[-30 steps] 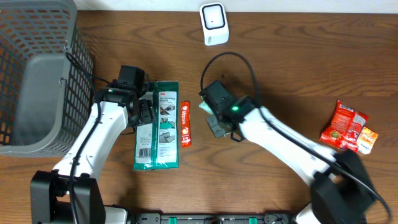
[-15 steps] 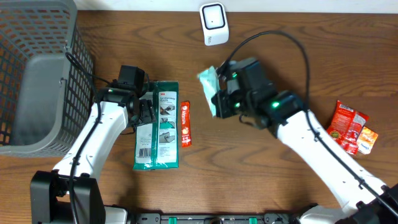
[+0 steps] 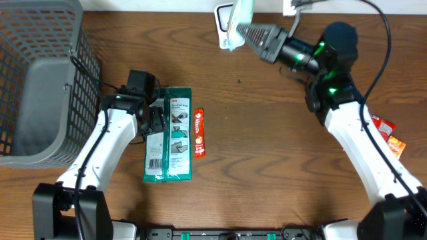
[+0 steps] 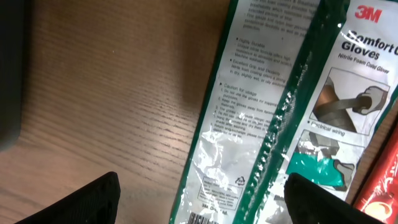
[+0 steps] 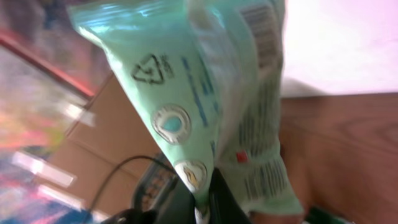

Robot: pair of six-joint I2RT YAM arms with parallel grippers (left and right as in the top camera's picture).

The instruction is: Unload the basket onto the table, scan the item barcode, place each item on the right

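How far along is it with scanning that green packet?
Done: the right gripper has the mint-green packet up off the table. In hand: carrying it toward the white scanner. Left: a successful read cannot be seen; the 3M glove pack lies waiting.

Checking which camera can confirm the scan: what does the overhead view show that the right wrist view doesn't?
Only overhead: the white scanner at the table's far edge, with the mint packet overlapping it in the picture; the left gripper open above the green glove pack; the red bar; the basket; the red snack packets.
Only right wrist: the packet's print up close, a recycling triangle and a barcode near its upper edge.
Both: the mint packet clamped in the right gripper.
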